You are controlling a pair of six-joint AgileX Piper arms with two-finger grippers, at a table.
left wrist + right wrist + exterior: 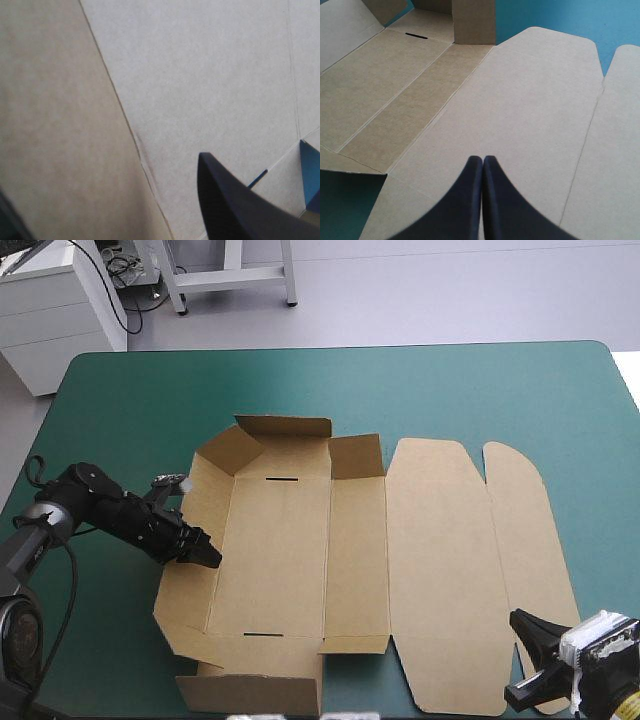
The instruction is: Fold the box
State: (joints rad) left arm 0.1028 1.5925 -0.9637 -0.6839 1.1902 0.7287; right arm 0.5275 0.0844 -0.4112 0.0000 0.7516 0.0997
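Standing the left wall of the box mid-table needs, I think, a slow straight push from the left gripper, jaws wide; the right gripper, jaws together, sits at the lid.

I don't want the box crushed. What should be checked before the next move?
1. Left wall raised: ok.
2. Left end effector gripping it: cannot tell.
3. Right wall raised: not ok, it lies flat.
4. Lid flat: ok.
5. Right end effector shut, above the lid: ok.
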